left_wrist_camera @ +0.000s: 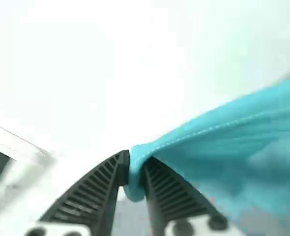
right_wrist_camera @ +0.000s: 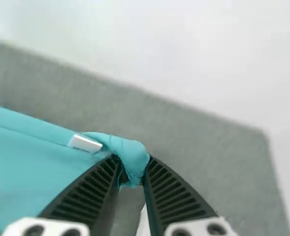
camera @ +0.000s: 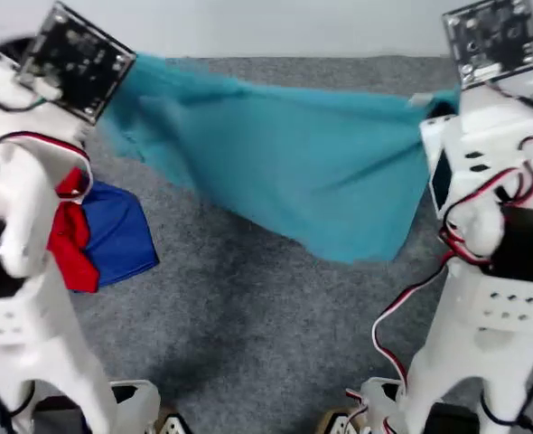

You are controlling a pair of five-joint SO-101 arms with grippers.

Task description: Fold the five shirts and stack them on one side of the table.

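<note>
Where the two arm bases stand at the near edge, the grey, felt-like table (camera: 248, 325) spreads out between them. The left arm (camera: 23, 208) rises on the left side and the right arm (camera: 492, 181) on the right, both leaning toward the far edge.

A little farther in, on the left side of the table, a red shirt (camera: 68, 240) and a blue shirt (camera: 117, 231) lie bunched together and touching. The red one is nearer the left edge, and both are partly hidden behind the left arm.

Beyond them, the teal shirt (camera: 312, 172) hangs stretched across the far half of the table, spanning from one arm to the other. Its top edge is pulled roughly level, and its loose lower edge sags toward the table, lowest nearer the right arm.

At the far left, the left gripper (left_wrist_camera: 135, 164) has its ridged black fingers pressed together on a pinched fold of the teal shirt's hemmed edge. At the far right, the right gripper (right_wrist_camera: 132, 167) is likewise clamped on a bunched corner of the same shirt, just beside a small white tag (right_wrist_camera: 84, 143) sewn to the cloth.

Behind everything, past the table's far edge, is a plain pale wall (camera: 294, 27).
</note>
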